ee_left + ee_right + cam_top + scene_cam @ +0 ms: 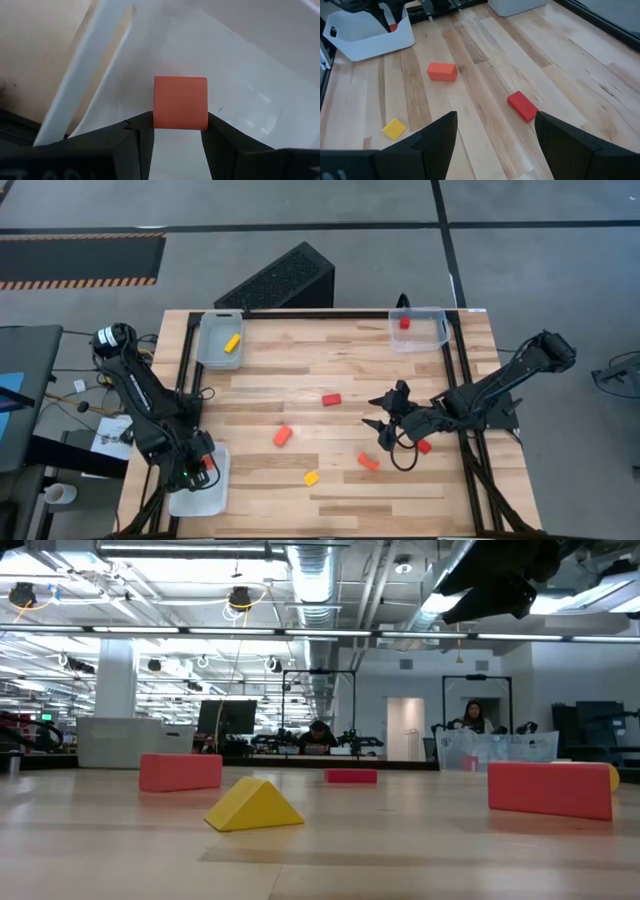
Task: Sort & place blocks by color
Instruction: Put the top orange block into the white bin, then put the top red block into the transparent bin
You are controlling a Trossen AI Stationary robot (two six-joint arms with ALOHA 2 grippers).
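My left gripper [205, 464] is over the near-left white tray [186, 498], shut on an orange block [180, 102]. My right gripper [376, 414] hovers open above the table's right half and touches nothing. On the wood lie a red block [331, 399], an orange block [282, 436], a yellow block [311, 477], an orange-red block [368, 461] and a red block [423, 446]. In the right wrist view the open right gripper [495, 122] faces the orange block [442, 71], red block [522, 105] and yellow block [394, 128]. My left gripper pinches the orange block between its two fingertips [142, 125], which press on two opposite side faces [157, 117] near the block's edge closest to the wrist. The fingers point down into the tray from above. Most of the block stands out beyond the fingertips, over the tray's white inside.
A clear tray [214, 350] at the far left holds a yellow block [232, 342]. Another tray [430, 338] at the far right holds a red block [405, 323]. A black slotted box [280, 280] stands beyond the far edge. People sit in the room behind the table.
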